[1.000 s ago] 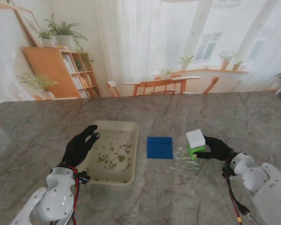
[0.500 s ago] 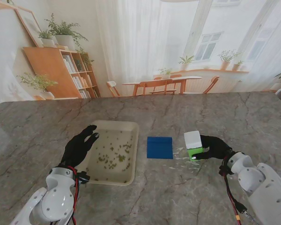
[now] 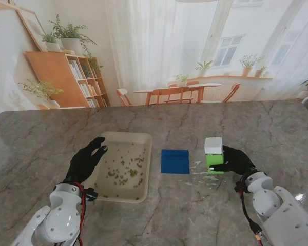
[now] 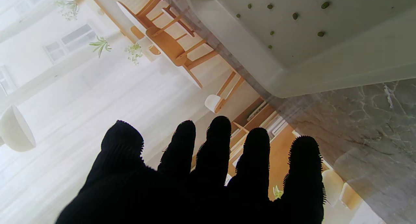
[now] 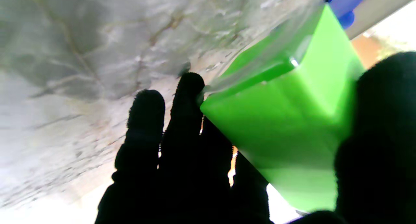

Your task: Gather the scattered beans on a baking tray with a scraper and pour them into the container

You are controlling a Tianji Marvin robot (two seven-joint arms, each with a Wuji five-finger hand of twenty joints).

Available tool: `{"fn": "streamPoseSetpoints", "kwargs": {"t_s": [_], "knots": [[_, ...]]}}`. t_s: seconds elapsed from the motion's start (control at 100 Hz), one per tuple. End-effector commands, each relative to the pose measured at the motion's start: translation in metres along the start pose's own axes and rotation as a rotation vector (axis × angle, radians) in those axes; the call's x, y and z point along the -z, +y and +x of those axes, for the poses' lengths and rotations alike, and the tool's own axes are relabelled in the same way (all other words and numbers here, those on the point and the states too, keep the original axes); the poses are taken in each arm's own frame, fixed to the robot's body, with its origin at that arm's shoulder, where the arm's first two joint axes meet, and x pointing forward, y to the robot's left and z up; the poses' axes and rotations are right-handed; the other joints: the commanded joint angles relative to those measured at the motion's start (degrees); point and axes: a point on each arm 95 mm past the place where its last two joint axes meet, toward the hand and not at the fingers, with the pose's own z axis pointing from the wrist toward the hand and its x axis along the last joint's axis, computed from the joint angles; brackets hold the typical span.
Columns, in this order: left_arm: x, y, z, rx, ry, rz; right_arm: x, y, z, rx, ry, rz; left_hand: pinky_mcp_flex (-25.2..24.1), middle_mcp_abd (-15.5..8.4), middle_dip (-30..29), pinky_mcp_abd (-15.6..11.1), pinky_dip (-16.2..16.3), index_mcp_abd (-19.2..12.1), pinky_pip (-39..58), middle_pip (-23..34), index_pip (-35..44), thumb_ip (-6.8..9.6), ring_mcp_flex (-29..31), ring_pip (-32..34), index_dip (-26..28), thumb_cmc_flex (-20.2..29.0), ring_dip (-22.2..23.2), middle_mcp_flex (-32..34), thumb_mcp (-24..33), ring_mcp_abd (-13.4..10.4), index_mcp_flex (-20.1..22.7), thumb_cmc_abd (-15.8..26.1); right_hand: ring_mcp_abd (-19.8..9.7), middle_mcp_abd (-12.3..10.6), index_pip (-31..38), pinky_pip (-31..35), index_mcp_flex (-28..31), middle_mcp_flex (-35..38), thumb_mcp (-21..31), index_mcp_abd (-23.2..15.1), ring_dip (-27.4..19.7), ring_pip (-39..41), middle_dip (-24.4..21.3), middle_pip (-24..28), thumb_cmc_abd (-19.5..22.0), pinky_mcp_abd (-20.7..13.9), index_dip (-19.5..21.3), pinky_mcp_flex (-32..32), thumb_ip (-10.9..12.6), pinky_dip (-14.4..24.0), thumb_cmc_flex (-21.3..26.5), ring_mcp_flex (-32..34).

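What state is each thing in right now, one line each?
Tray: flat on table, beans scattered inside.
Scraper: flat on table, untouched.
Container: upright, gripped by right hand.
Left hand: open, fingers spread, at the tray's left rim.

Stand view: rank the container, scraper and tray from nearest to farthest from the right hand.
1. Container: green with a white top, gripped in the right hand, on the right.
2. Scraper: blue, flat on the table, in the middle.
3. Tray: holds the beans, on the left, beside the left hand.
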Motion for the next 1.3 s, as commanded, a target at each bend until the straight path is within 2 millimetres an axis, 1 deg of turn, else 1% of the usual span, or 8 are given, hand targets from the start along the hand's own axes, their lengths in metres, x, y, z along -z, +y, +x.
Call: {"fn": "streamPoseSetpoints", "kwargs": {"t_s": [0.0,0.07,0.1,0.12,0.21,0.73,1.1,1.29], "knots": [[0.002,0.002,0.001,0.004,0.007,0.003,0.009,-0.012,0.003,-0.024,-0.005,0.010,0.21,-0.15,1.16,0.18,1.08,0.28,1.09,0.07,0.69,2.87,0.86,0.93,0.17,1.06,0.31,0.64,-0.31,-0.10,0.90,1.89,-2.65,-3.89,16.16,-2.12,6.52,4.86,7.21,-18.70,1.48,3.87,4.25,8.33,7.19,4.23,1.69,0.99,2.11,0.37,20.89,2.75],[0.002,0.001,0.001,0.003,0.013,0.007,0.010,-0.005,0.009,-0.010,0.012,-0.029,0.32,-0.16,1.19,0.16,1.13,0.31,1.26,0.10,0.73,2.85,0.97,1.00,0.20,0.97,0.36,0.70,-0.39,-0.15,0.97,1.84,-2.62,-3.73,16.12,-1.84,6.34,4.77,8.87,-18.68,1.77,4.56,4.88,8.94,7.72,4.25,2.03,1.08,3.86,0.60,20.55,2.63],[0.002,0.001,0.001,0.002,0.016,0.008,0.010,-0.003,0.012,-0.006,0.020,-0.047,0.35,-0.24,1.20,0.16,1.15,0.31,1.34,0.11,0.76,2.86,1.00,1.01,0.22,0.99,0.37,0.70,-0.36,-0.19,1.01,1.82,-2.53,-3.53,16.05,-1.76,6.31,5.01,21.38,-18.74,2.09,4.92,5.45,8.73,4.35,4.37,2.16,1.11,0.96,0.69,16.00,2.54],[0.002,0.001,0.001,0.001,0.017,0.009,0.010,-0.001,0.015,-0.005,0.026,-0.058,0.33,-0.27,1.21,0.12,1.16,0.35,1.37,0.13,0.74,2.87,0.95,0.99,0.22,1.01,0.37,0.74,-0.34,-0.17,0.97,1.78,-2.08,-3.23,16.25,-1.73,6.47,5.00,36.25,-18.41,2.97,5.14,5.74,8.97,0.60,4.63,2.24,1.03,-3.66,0.73,10.48,2.44],[0.002,0.000,0.001,-0.002,0.027,0.015,0.010,0.006,0.027,-0.007,0.053,-0.113,0.32,-0.28,1.24,0.04,1.17,0.49,1.54,0.12,0.76,2.88,1.01,1.04,0.24,1.12,0.41,0.67,-0.29,-0.20,0.99,1.80,-0.53,-1.82,16.72,-1.28,7.61,4.99,46.18,-17.66,4.60,7.23,6.19,10.20,-3.33,6.42,2.47,0.42,-6.61,1.11,7.69,1.59],[-0.002,-0.021,0.012,-0.074,0.122,0.037,-0.010,0.034,0.138,-0.020,0.296,-0.273,0.51,-1.68,1.23,-0.45,1.13,1.18,3.02,-0.21,0.13,3.05,1.00,1.13,0.29,1.05,0.58,-0.89,-0.34,-1.19,-1.19,-0.48,1.50,2.33,17.51,1.35,11.53,6.04,57.39,-14.51,7.72,17.99,6.41,16.22,-14.20,9.66,3.20,-0.18,-7.20,4.91,6.99,0.10],[-0.029,-0.048,0.046,-0.146,0.229,-0.048,-0.034,0.000,0.195,-0.025,0.363,-0.208,-0.09,-2.65,0.05,-0.80,-0.03,5.15,3.14,-1.27,-1.63,3.53,-0.56,0.41,-1.40,-1.38,0.09,-4.42,-0.01,-1.94,-2.81,-4.45,1.32,2.63,17.20,0.27,13.38,7.14,59.76,-14.05,7.06,18.25,4.72,17.02,-17.66,8.82,2.32,1.28,-8.10,5.20,6.72,1.14],[-0.043,-0.036,0.054,-0.246,0.309,-0.096,-0.047,-0.021,0.203,-0.038,0.348,-0.168,-2.42,-0.61,-2.93,-2.34,-2.79,10.73,-1.40,-3.58,-6.29,3.90,-7.38,-1.59,-6.18,-4.78,-1.56,-14.79,0.27,-2.42,-13.22,-8.39,2.27,4.26,17.22,0.80,14.39,7.79,61.95,-12.31,8.19,19.96,5.20,17.98,-20.07,10.00,2.46,1.68,-8.29,5.83,6.74,1.59]]}}
